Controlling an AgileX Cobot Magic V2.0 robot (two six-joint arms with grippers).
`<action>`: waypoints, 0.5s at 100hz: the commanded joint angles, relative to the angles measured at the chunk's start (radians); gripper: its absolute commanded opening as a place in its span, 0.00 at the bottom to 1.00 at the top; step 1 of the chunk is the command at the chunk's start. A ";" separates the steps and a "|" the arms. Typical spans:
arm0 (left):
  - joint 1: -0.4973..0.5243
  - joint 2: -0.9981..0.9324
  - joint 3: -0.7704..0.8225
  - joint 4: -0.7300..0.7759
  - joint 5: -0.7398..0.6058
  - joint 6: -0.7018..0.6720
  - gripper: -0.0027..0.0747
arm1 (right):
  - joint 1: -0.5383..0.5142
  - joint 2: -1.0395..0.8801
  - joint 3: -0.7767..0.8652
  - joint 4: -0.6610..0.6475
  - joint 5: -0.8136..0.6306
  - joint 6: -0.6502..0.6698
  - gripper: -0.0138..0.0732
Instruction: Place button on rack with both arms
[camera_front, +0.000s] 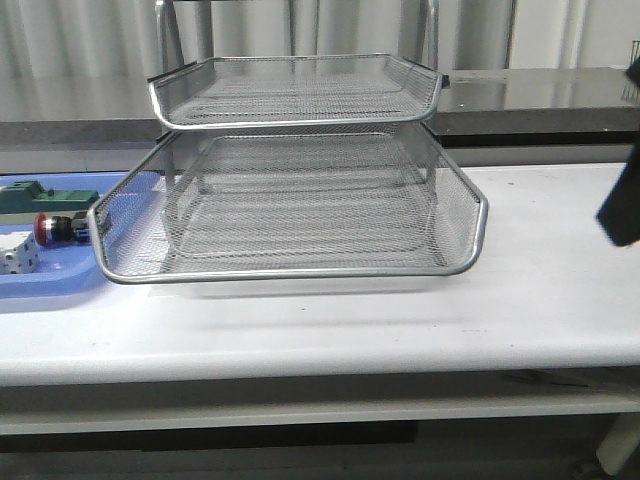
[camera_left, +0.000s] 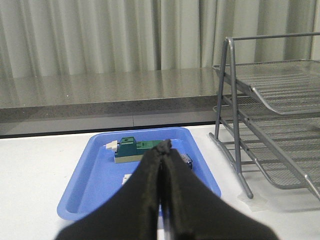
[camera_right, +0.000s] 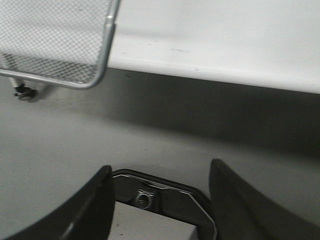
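Note:
The button (camera_front: 52, 228), with its red cap, lies in the blue tray (camera_front: 40, 285) at the table's left, left of the rack (camera_front: 290, 265). In the left wrist view my left gripper (camera_left: 164, 146) is shut and empty. It hangs above the blue tray (camera_left: 90, 185), and a bit of the button (camera_left: 186, 159) peeks out beside its tip. The rack (camera_left: 233, 100) stands to that side. My right gripper (camera_right: 161, 167) is open and empty, off the table's front edge near the rack's lower tray corner (camera_right: 102, 60). Part of the right arm (camera_front: 625, 205) shows at the right edge.
A green block (camera_front: 45, 198) and a white cube with dots (camera_front: 18, 255) share the blue tray with the button. The green block also shows in the left wrist view (camera_left: 131, 150). A grey counter and curtains run behind the table. The left arm is outside the front view.

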 joint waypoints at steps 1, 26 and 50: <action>-0.007 -0.032 0.055 -0.006 -0.075 -0.010 0.01 | 0.000 -0.081 -0.068 -0.188 0.053 0.143 0.66; -0.007 -0.032 0.055 -0.006 -0.075 -0.010 0.01 | 0.000 -0.288 -0.107 -0.363 0.173 0.272 0.66; -0.007 -0.032 0.055 -0.006 -0.075 -0.010 0.01 | 0.000 -0.484 -0.107 -0.371 0.259 0.281 0.66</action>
